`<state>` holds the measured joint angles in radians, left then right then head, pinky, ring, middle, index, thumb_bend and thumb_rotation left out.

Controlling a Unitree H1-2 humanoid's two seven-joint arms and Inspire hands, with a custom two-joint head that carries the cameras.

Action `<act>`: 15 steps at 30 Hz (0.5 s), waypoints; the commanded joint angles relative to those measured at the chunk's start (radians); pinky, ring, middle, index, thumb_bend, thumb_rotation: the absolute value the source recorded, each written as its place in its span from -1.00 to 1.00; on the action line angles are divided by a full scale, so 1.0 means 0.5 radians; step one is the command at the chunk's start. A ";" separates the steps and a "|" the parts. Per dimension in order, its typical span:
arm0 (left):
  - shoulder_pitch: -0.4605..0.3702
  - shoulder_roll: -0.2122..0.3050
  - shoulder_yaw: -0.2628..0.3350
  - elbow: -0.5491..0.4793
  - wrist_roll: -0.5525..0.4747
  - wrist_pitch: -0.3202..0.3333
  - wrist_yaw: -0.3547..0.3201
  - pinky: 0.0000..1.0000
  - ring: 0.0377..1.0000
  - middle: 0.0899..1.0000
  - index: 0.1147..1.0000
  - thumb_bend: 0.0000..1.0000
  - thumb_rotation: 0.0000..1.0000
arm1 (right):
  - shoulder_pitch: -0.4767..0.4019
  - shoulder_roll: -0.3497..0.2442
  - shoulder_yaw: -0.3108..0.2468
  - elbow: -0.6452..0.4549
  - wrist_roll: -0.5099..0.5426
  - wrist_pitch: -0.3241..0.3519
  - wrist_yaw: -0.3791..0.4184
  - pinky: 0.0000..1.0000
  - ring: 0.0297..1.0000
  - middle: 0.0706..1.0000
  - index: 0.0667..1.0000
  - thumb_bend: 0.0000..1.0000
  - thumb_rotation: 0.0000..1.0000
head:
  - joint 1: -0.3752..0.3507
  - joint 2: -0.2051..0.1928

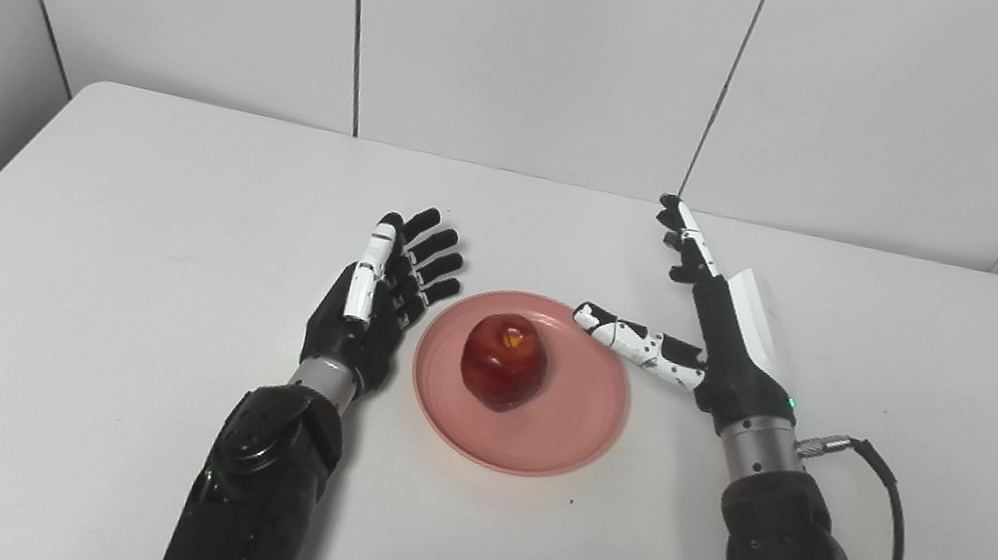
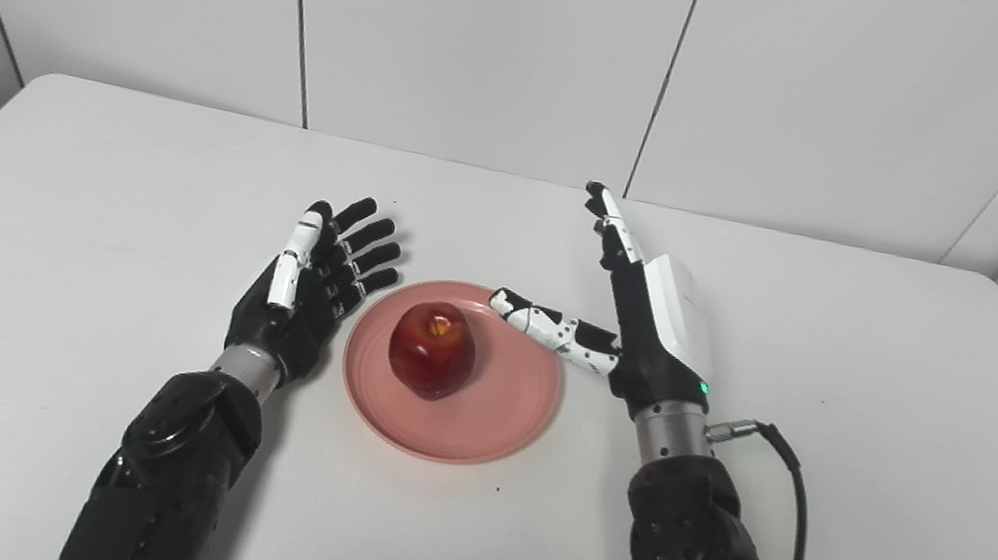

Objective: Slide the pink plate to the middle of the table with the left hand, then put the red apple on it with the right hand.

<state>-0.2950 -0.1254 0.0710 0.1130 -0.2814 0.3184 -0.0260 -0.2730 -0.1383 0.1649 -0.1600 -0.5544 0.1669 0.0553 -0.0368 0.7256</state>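
The pink plate (image 1: pixel 535 428) lies near the middle of the white table (image 1: pixel 108 255), and the red apple (image 1: pixel 503 360) sits on it, slightly toward 10 o'clock of the plate's centre, stem dimple up. The left hand (image 1: pixel 379 301) rests just beside the plate's rim at 9 o'clock, palm facing the plate, fingers spread apart and holding nothing. The right hand (image 1: pixel 704 325) stands at 3 o'clock of the plate, fingers extended toward 12 o'clock, thumb reaching over the rim, also empty.
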 commanded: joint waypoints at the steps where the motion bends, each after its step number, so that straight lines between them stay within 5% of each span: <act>1: -0.019 0.012 -0.001 0.006 0.007 0.052 0.006 0.65 0.66 0.68 0.66 -0.28 1.00 | -0.030 -0.007 -0.047 -0.072 0.015 -0.045 -0.069 0.57 0.74 0.78 0.86 1.00 0.45 | -0.005 -0.002; 15: -0.012 0.025 0.001 -0.004 -0.008 0.040 -0.010 0.68 0.69 0.70 0.67 -0.28 1.00 | 0.100 0.017 -0.206 -0.056 0.113 -0.043 -0.173 0.50 0.66 0.71 0.81 1.00 0.63 | 0.007 -0.011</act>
<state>-0.2956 -0.1195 0.0715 0.1135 -0.2867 0.3185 -0.0284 -0.2017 -0.1322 0.0716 -0.1600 -0.5059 0.1671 -0.0084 -0.0338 0.7194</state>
